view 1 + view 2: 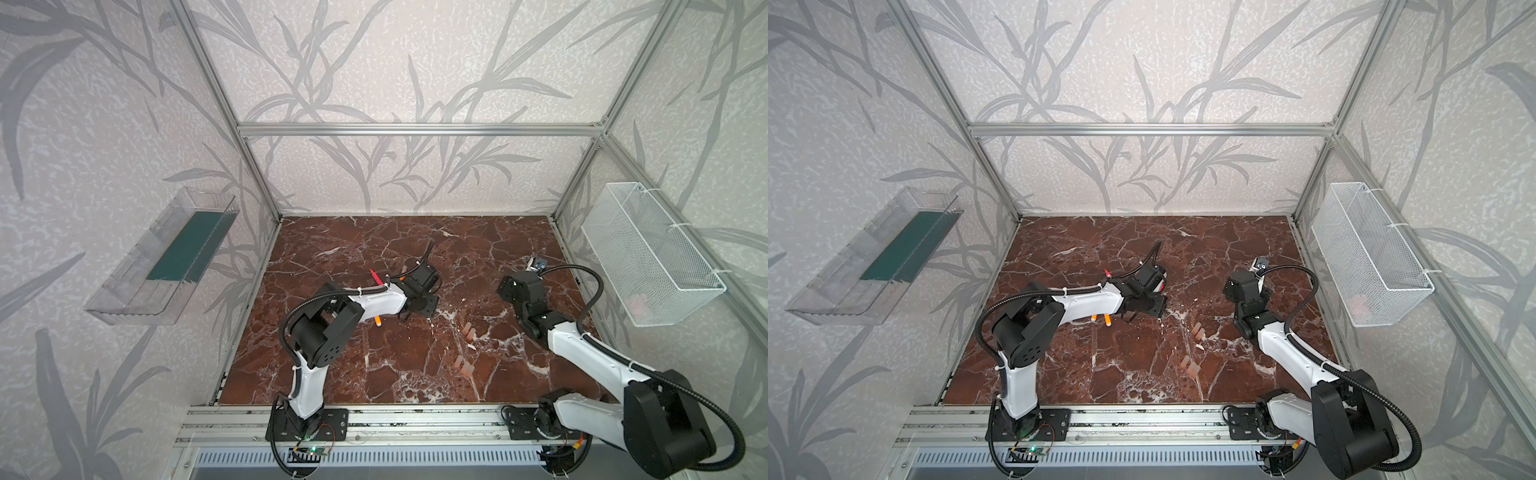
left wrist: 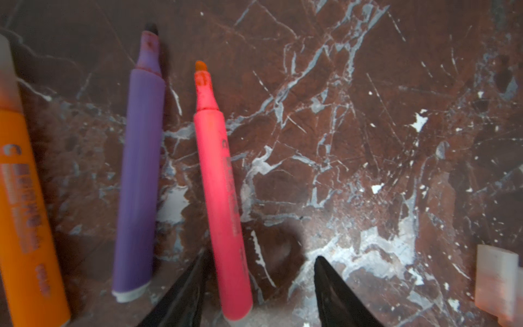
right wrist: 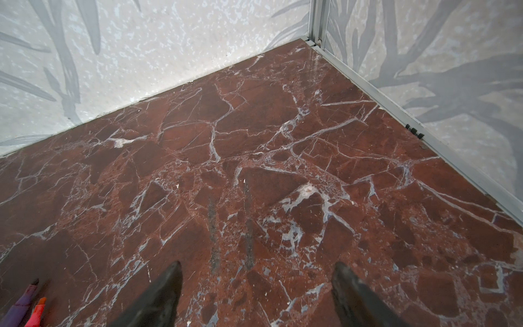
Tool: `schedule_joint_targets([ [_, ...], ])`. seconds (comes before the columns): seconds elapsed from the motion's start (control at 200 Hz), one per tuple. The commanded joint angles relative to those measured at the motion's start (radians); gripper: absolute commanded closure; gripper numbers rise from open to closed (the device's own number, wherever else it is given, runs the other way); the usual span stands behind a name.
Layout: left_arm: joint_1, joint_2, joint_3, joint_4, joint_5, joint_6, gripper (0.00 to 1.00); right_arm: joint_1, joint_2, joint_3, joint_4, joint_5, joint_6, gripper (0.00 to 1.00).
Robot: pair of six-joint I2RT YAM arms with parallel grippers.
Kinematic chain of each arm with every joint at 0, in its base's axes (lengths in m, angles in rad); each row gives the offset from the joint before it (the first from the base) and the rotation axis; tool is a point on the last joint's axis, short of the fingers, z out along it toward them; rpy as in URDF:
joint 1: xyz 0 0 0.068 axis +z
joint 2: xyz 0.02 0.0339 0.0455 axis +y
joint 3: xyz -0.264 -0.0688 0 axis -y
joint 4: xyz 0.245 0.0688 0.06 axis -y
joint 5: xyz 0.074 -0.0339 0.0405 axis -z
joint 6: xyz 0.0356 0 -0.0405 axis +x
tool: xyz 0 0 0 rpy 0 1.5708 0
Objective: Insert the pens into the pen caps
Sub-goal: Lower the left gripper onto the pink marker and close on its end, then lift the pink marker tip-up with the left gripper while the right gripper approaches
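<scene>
Red-brown marbled bench (image 1: 374, 374) is seen in both top views, with the pens (image 1: 376, 278) laid on its left half. Most of their length is hidden beneath the left arm (image 1: 380, 301), so only a red tip and an orange butt end are shown. The pen caps (image 1: 470, 332) are set in two small clusters nearer the middle, apart from the pens, and one more is already fitted on an orange pen. It is judged that they are left there within reach of the right arm (image 1: 573, 345).

From the left wrist, the left end effector (image 2: 261, 257) is seen released, its jaws spread just above the bench. The pink pen (image 2: 223, 198) is straddled near its butt end and lies close against one jaw, well apart from the other. Whether that jaw is touched cannot be told. The spread is judged to be set for closing across the barrel. The purple pen (image 2: 138, 184) and an orange pen (image 2: 22, 198) are laid alongside, tips pointing the same way, and one cap (image 2: 498, 283) is caught at the frame's edge.

From the right wrist, the right end effector (image 3: 257, 271) is likewise seen released, with nothing between its jaws. It is held over bare bench toward the far corner, presumably kept clear until a cap is needed. Two pen tips are glimpsed in a corner of this view.
</scene>
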Motion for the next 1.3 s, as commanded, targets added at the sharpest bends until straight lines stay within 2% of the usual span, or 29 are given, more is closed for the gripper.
schedule_joint_targets([
  [0.0, -0.006, 0.043, 0.002, -0.007, 0.002, -0.011, 0.45, -0.001, -0.032, -0.022, 0.009, 0.011, 0.006, 0.19],
  [0.19, -0.005, 0.069, 0.015, -0.009, -0.012, -0.022, 0.67, -0.001, -0.060, -0.041, 0.008, 0.009, 0.008, 0.18],
  [0.415, -0.005, 0.051, 0.010, -0.026, -0.043, -0.020, 0.83, -0.001, -0.064, -0.036, -0.004, 0.010, 0.014, 0.18],
  [0.475, -0.005, 0.034, 0.005, -0.024, -0.042, -0.020, 0.86, -0.001, -0.084, -0.032, -0.048, -0.020, 0.038, 0.18],
  [0.54, -0.004, 0.010, -0.001, -0.019, -0.036, -0.016, 0.91, -0.001, -0.123, -0.032, -0.114, -0.112, 0.083, 0.18],
  [0.685, -0.005, -0.058, -0.023, -0.001, -0.007, -0.002, 0.93, 0.001, -0.235, -0.075, -0.096, -0.363, 0.122, 0.18],
  [0.805, -0.008, -0.138, -0.084, 0.068, 0.047, 0.000, 0.96, 0.021, -0.303, -0.147, -0.002, -0.504, 0.228, 0.18],
  [0.935, -0.017, -0.217, -0.149, 0.136, 0.107, -0.013, 0.99, 0.100, -0.287, -0.198, 0.125, -0.555, 0.311, 0.14],
  [1.125, -0.050, -0.276, -0.214, 0.212, 0.151, -0.001, 1.00, 0.230, -0.104, -0.174, 0.322, -0.602, 0.389, 0.15],
  [1.295, -0.082, -0.328, -0.274, 0.260, 0.158, -0.005, 1.00, 0.248, 0.048, -0.147, 0.453, -0.616, 0.466, 0.16],
])
